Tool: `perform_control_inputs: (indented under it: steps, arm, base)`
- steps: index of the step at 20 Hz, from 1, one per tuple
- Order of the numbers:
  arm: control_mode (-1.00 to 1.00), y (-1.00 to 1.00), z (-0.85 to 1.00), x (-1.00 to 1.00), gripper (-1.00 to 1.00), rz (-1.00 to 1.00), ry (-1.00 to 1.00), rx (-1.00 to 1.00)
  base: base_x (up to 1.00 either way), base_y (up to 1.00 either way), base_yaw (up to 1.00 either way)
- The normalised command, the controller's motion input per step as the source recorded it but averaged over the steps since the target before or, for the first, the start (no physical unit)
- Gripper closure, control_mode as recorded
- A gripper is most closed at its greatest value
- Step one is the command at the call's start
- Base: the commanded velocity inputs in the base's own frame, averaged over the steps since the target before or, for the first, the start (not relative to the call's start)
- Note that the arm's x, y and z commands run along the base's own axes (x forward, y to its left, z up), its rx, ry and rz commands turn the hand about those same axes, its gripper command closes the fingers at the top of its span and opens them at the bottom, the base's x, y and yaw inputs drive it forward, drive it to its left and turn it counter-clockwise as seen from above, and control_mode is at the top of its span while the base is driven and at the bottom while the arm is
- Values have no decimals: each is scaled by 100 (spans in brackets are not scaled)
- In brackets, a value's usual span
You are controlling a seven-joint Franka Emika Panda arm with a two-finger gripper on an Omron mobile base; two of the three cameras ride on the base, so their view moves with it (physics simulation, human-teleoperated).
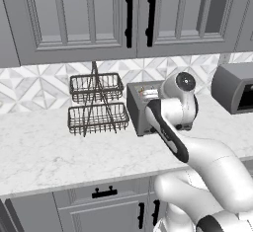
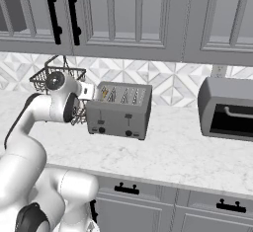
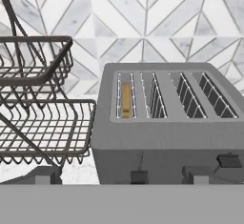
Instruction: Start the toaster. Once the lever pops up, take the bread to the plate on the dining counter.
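Note:
The grey four-slot toaster [image 3: 162, 142] stands on the marble counter against the tiled wall, also seen as toaster [image 2: 118, 111] and toaster [image 1: 140, 111]. The bread [image 3: 125, 100] sits low in its leftmost slot, only its tan top edge showing. Two dark lever tabs mark the front. The left lever [image 3: 138, 176] sits lower than the right lever [image 3: 229, 161]. My gripper [image 3: 121, 179] hovers open just in front of and above the toaster's front face, its fingertips [image 3: 44, 176] far apart and holding nothing. The plate and the dining counter are out of view.
A two-tier dark wire basket rack [image 3: 40, 104] stands right beside the toaster's left side, also rack [image 1: 96, 103]. A larger grey toaster oven [image 2: 228, 108] sits further right on the counter. Grey cabinets [image 2: 128, 14] hang above.

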Motion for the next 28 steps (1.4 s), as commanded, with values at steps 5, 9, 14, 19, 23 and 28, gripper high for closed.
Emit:
perform_control_inputs:
  steps: [5, 9, 14, 19, 23, 28]
  arm:
    - [-100, 0, 0, 14, -100, 0, -9, 0]
    - [-100, 0, -26, 9, -100, 0, -9, 0]
    - [-100, 0, -30, 0, -100, 0, -8, 0]
    - [-100, 0, 0, 22, -100, -1, -1, 0]
    - [-100, 0, 0, 32, -100, 0, 0, 0]
    - [-100, 0, 0, 37, -100, 0, 4, 0]
  base:
    - [0, 0, 0]
    - [0, 0, 0]
    - [0, 0, 0]
    - [0, 0, 0]
    - [0, 0, 0]
    - [0, 0, 0]
